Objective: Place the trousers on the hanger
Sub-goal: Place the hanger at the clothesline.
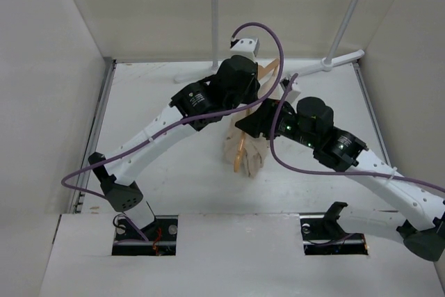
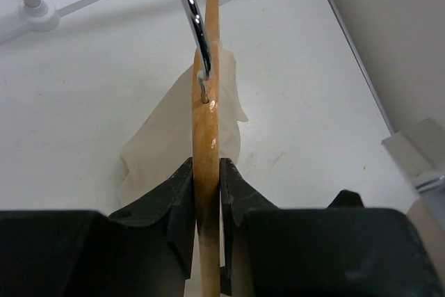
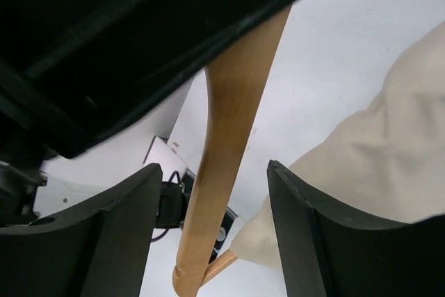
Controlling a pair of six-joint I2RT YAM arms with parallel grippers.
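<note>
The wooden hanger point(image 1: 241, 149) is held upright above the table's middle, with the beige trousers point(image 1: 259, 156) draped over its bottom bar. My left gripper point(image 2: 206, 193) is shut on the hanger's top point(image 2: 206, 123) just below its metal hook point(image 2: 195, 12); the trousers point(image 2: 153, 144) hang beneath. My right gripper point(image 3: 215, 234) is open, its jaws standing either side of the hanger's arm point(image 3: 236, 130) without touching it, with the trousers point(image 3: 389, 151) to the right and the bottom bar point(image 3: 224, 263) running into the cloth.
A white metal clothes rack point(image 1: 215, 19) stands at the back of the table, with its feet point(image 1: 341, 60) spread over the far edge. White walls close in on the left and right. The rack's feet also show in the left wrist view point(image 2: 42, 12).
</note>
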